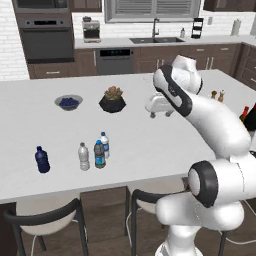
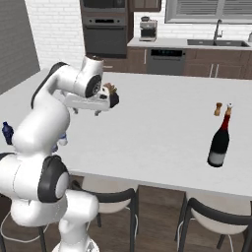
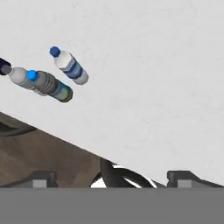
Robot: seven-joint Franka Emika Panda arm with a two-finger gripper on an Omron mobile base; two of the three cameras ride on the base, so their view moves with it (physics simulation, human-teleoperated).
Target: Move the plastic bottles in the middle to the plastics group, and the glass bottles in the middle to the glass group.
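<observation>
Plastic bottles (image 1: 101, 149) stand upright and slightly apart just beside the white-labelled bottle (image 1: 83, 156), near the counter's (image 1: 150, 145) front edge. From my gripper (image 1: 157, 106) they lie well off to the left and lower. My fingertips (image 3: 41, 178) sit spread apart, holding nothing.

Your arm covers most of the water bottles (image 2: 62, 141) in the right base view. The dark wine bottle (image 1: 250, 119) is cut by the left base view's edge. The pincer (image 1: 159, 105) is spread open and holds nothing.
</observation>
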